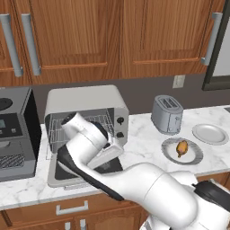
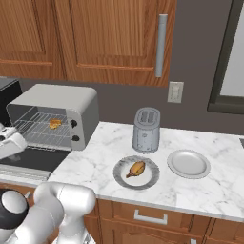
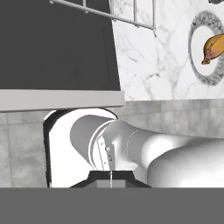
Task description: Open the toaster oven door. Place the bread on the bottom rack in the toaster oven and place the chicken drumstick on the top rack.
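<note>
While the toaster oven [image 2: 52,114] sits at the left end of the marble counter [image 2: 190,190] with its door [image 2: 33,159] folded down flat, the bread [image 2: 55,124] already lies inside on a wire rack; from these views I cannot tell for certain which rack it is. Just in front of the open door, the white arm bends low, and its gripper [image 3: 110,177] is clenched shut with nothing visibly between the tips. Moving right along the counter, a small silver toaster [image 2: 146,129] stands near the back. In front of it, a patterned plate [image 2: 125,181] holds the drumstick [image 2: 137,168]. Farther right lies a bare grey plate [image 2: 188,164].

By my judgement, the coming move is the reach for the drumstick. It lies to the right of the gripper, well apart from it, across open marble. In the right base view its long axis runs diagonally, from lower left up toward the toaster. The gripper would need to open, swing right, and close across that axis rather than along it.
</note>
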Controlling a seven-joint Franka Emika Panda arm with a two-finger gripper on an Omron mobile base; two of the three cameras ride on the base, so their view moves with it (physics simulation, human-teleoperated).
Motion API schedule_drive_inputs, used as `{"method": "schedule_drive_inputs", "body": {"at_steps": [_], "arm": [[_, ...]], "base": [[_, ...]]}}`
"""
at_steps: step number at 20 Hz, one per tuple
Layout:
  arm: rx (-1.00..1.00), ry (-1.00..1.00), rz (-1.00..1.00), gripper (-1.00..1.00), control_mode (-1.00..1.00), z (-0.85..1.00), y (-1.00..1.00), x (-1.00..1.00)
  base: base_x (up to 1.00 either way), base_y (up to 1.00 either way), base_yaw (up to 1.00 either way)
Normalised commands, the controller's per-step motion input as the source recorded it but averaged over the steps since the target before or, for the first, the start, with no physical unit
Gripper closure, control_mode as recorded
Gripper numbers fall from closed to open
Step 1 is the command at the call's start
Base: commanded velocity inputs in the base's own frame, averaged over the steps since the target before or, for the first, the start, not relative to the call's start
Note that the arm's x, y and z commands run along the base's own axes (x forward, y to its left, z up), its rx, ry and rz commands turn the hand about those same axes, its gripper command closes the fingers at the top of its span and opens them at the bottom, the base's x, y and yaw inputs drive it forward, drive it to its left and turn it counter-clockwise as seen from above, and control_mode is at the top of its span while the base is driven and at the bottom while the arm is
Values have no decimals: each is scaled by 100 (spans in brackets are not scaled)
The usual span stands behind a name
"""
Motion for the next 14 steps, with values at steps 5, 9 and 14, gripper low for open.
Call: {"method": "schedule_drive_inputs", "body": {"at_steps": [5, 9, 14], "arm": [[0, 0, 0, -100, -100, 22, -65, 3], [0, 5, -3, -100, -100, 26, -60, 10], [0, 9, -5, -100, -100, 24, -68, 12]], "base": [[0, 0, 0], [0, 0, 0], [0, 0, 0]]}}
